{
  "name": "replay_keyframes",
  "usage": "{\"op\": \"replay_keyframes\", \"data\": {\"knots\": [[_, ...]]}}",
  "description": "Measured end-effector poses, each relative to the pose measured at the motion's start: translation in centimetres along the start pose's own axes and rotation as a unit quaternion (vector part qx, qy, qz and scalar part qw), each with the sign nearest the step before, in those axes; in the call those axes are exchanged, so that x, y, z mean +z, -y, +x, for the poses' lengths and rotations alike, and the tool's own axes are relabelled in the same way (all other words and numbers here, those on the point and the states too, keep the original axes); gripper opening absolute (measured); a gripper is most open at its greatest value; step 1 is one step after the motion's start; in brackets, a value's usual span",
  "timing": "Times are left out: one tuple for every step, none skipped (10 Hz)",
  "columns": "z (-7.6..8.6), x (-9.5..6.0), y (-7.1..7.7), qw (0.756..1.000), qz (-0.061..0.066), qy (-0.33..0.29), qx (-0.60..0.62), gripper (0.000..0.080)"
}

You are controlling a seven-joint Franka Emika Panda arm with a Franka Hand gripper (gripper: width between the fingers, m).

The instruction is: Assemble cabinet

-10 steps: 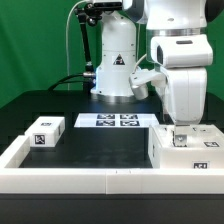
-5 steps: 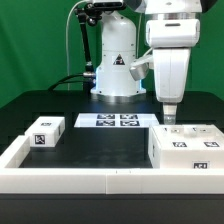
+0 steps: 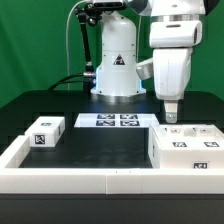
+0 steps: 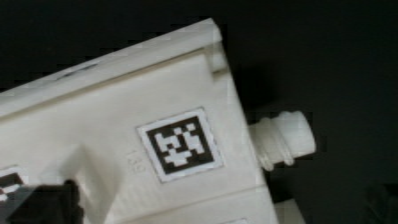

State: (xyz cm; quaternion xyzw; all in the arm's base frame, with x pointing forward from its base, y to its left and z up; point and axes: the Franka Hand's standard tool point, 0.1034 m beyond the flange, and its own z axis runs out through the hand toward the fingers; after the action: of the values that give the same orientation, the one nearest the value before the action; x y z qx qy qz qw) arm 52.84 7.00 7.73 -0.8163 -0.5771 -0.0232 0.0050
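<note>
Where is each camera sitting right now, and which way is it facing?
Exterior view: off the arm, facing across the table at the arm base, marker board and small tagged block; the arm shows, its end effector hanging above the cabinet.
Wrist view: on the wrist, looking close at a white face with a tag marker and a round knob; the gripper's dark fingertips show at the bottom corners.
Shared: apparently the cabinet, whole from outside, close up from the wrist.

Bright, even lighting, faint shadows; exterior view crisp, wrist view softly blurred.
</note>
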Motion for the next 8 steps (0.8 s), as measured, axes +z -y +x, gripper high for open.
{"op": "replay_keyframes", "data": {"knots": [[0.0,0.0,0.0,0.999,0.0,-0.001,0.042,0.0797],[-0.1,0.1,0.4,0.988,-0.015,-0.02,0.152,0.0797],[-0.3,0.3,1.0,0.975,-0.016,-0.023,0.219,0.0797],[0.0,0.4,1.3,0.954,-0.014,-0.029,0.298,0.0797],[0.1,0.7,1.9,0.927,-0.005,-0.031,0.375,0.0797],[0.3,0.8,2.0,0.901,0.004,-0.035,0.433,0.0797],[0.4,0.8,2.1,0.89,0.008,-0.037,0.454,0.0797],[0.7,0.8,2.2,0.867,0.014,-0.039,0.497,0.0797]]}}
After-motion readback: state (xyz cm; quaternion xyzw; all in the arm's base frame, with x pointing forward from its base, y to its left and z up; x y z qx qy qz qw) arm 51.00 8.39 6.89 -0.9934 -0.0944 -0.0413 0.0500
